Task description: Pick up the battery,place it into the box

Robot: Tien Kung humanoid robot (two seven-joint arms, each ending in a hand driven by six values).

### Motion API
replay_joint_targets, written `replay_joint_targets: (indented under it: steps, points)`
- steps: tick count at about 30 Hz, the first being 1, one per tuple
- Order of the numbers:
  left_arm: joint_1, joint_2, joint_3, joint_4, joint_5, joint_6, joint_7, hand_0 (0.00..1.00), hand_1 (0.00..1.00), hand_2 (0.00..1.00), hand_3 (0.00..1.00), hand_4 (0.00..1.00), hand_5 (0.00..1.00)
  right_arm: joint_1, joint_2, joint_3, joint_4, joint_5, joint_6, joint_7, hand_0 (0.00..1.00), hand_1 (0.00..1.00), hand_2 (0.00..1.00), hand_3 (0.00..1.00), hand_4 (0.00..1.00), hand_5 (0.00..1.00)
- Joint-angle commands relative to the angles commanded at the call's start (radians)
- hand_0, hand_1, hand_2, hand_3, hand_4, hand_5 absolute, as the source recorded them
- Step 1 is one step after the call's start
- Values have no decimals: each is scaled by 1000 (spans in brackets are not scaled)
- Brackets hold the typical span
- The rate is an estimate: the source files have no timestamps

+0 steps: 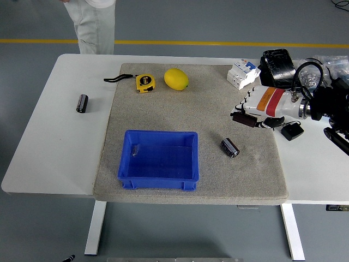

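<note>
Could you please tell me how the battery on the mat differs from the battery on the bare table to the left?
The battery on the mat lies at a slant right of the blue box; the battery on the bare table lies nearly upright in the picture, far left, off the mat. The first is nearer the right robot hand. Both are dark cylinders lying on their sides, untouched.

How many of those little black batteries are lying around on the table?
2. One battery lies on the grey mat, just right of the blue box. The other battery lies on the bare white table, left of the mat. The clutter at far right could hide more.
</note>
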Motion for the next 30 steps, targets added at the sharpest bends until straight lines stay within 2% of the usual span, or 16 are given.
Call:
replay_joint_targets:
  steps: [4,13,17,24,30]
  points:
    - [0,0,-1,0,1,1,1,755,850,860,680,782,634,5,2,73,53,4,37,0,583,513,528,480,532,2]
    - [0,1,6,-2,-10,3,-1,755,850,860,680,782,635,39,35,114,146,63,102,0,575,512,529,480,541,2]
    - [0,2,8,-2,-12,3,-1,755,850,860,680,783,637,51,58,106,174,98,112,0,575,513,531,481,553,2]
    - [0,5,9,-3,-11,3,0,754,849,860,679,783,638,98,118,62,188,128,114,0,574,512,530,484,553,2]
    - [3,8,6,-5,-4,4,3,752,849,860,678,781,635,109,161,50,203,136,116,0,574,512,530,495,560,2]
